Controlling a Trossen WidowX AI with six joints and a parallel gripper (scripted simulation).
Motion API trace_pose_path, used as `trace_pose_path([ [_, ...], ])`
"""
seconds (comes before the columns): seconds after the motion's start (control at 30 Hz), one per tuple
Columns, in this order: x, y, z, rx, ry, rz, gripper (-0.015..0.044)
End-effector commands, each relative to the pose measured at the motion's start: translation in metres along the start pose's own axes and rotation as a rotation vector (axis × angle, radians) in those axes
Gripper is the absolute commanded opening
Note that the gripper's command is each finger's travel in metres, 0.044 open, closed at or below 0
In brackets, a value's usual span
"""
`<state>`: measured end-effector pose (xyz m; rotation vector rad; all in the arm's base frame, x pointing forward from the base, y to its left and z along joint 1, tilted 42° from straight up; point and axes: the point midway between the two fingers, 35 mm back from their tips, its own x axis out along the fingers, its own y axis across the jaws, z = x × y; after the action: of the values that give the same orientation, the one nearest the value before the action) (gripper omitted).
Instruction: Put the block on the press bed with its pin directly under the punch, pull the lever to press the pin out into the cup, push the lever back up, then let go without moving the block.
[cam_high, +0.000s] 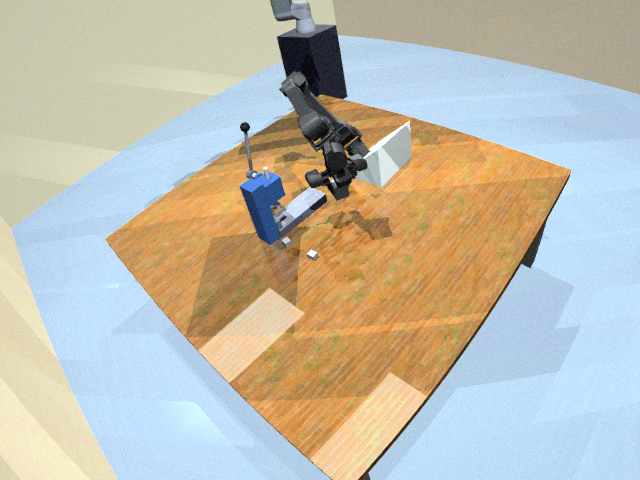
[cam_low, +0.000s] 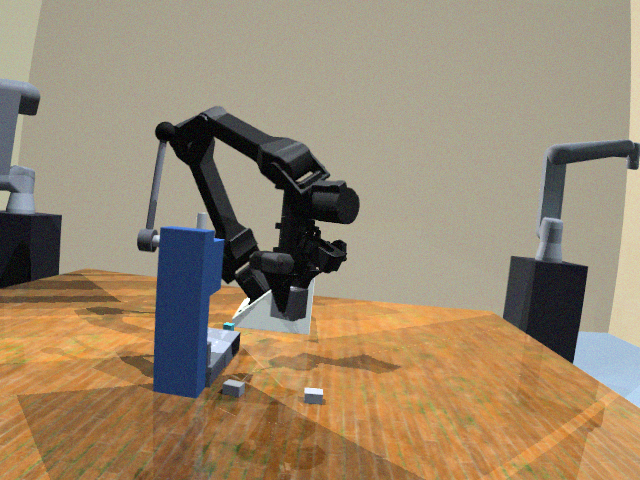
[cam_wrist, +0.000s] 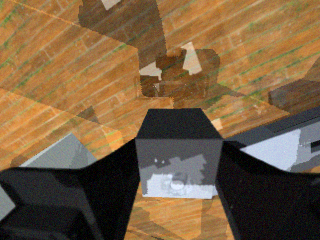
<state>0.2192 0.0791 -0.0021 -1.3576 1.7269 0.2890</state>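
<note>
My gripper (cam_high: 339, 187) (cam_low: 293, 298) (cam_wrist: 174, 137) is shut on the grey block (cam_low: 296, 305) (cam_wrist: 176, 167) and holds it above the table, beside the press bed. A pale round spot, perhaps the pin, shows on the block's face in the wrist view. The blue press (cam_high: 262, 214) (cam_low: 180, 310) (cam_wrist: 275, 150) stands beside the grey bed (cam_high: 305, 201) (cam_low: 222, 343), which has no block on it. The lever (cam_high: 248, 149) (cam_low: 156, 186) stands up with its black knob at the top. A light rod (cam_high: 266, 173) (cam_low: 201, 220) sticks out of the press top. I cannot make out the cup.
Two small grey blocks (cam_high: 286, 241) (cam_high: 312, 254) (cam_low: 233, 388) (cam_low: 313, 395) lie near the press foot. A small teal block (cam_low: 228, 326) lies beyond the bed. A white upright panel (cam_high: 397, 155) (cam_low: 258, 318) stands behind the gripper.
</note>
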Motion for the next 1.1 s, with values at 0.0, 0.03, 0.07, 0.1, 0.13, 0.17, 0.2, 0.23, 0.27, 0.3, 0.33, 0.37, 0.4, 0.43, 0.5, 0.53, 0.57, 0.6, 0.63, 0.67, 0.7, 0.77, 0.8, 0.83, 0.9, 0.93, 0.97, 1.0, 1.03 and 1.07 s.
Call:
trace_pose_path([
  [0.0, -0.025, 0.001, -0.002, 0.008, -0.008, 0.0, 0.0],
  [0.03, -0.026, 0.001, -0.002, 0.008, -0.007, 0.0, 0.0],
  [0.07, -0.026, 0.001, -0.002, 0.008, -0.007, 0.0, 0.0],
  [0.1, -0.026, 0.001, -0.002, 0.008, -0.007, 0.0, 0.0],
  [0.13, -0.026, 0.0, -0.003, 0.008, -0.007, 0.0, 0.0],
  [0.17, -0.027, -0.001, -0.005, 0.008, -0.008, 0.0, 0.0],
  [0.2, -0.029, -0.004, -0.008, 0.007, -0.008, 0.0, 0.0],
  [0.23, -0.032, -0.007, -0.012, 0.007, -0.008, 0.0, 0.0],
  [0.27, -0.034, -0.01, -0.017, 0.006, -0.008, -0.001, 0.0],
  [0.3, -0.036, -0.013, -0.021, 0.006, -0.008, -0.001, 0.0],
  [0.33, -0.038, -0.015, -0.026, 0.005, -0.008, -0.001, 0.0],
  [0.37, -0.04, -0.018, -0.031, 0.005, -0.008, -0.001, 0.0],
  [0.4, -0.042, -0.02, -0.035, 0.007, -0.009, 0.002, 0.0],
  [0.43, -0.043, -0.022, -0.04, 0.009, -0.009, 0.005, 0.0],
  [0.5, -0.047, -0.025, -0.049, 0.013, -0.01, 0.011, 0.0],
  [0.53, -0.048, -0.026, -0.053, 0.015, -0.01, 0.014, 0.0],
  [0.57, -0.049, -0.028, -0.057, 0.016, -0.01, 0.017, 0.0],
  [0.6, -0.05, -0.029, -0.06, 0.016, -0.01, 0.017, 0.0],
  [0.63, -0.052, -0.031, -0.064, 0.016, -0.01, 0.017, 0.0],
  [0.67, -0.053, -0.033, -0.069, 0.014, -0.01, 0.015, 0.0],
  [0.7, -0.055, -0.035, -0.074, 0.013, -0.009, 0.013, 0.0],
  [0.77, -0.058, -0.039, -0.085, 0.01, -0.008, 0.009, 0.0],
  [0.8, -0.06, -0.041, -0.09, 0.008, -0.007, 0.007, 0.0],
  [0.83, -0.061, -0.043, -0.096, 0.007, -0.007, 0.005, 0.0],
  [0.9, -0.064, -0.047, -0.107, 0.004, -0.005, 0.002, 0.0],
  [0.93, -0.065, -0.048, -0.112, 0.002, -0.004, 0.0, 0.0],
  [0.97, -0.067, -0.05, -0.118, 0.001, -0.003, -0.002, 0.0],
  [1.0, -0.068, -0.051, -0.122, -0.001, -0.002, -0.004, 0.0],
  [1.03, -0.068, -0.052, -0.125, -0.001, -0.002, -0.005, 0.0],
  [1.07, -0.069, -0.052, -0.126, -0.002, -0.001, -0.005, 0.0],
])
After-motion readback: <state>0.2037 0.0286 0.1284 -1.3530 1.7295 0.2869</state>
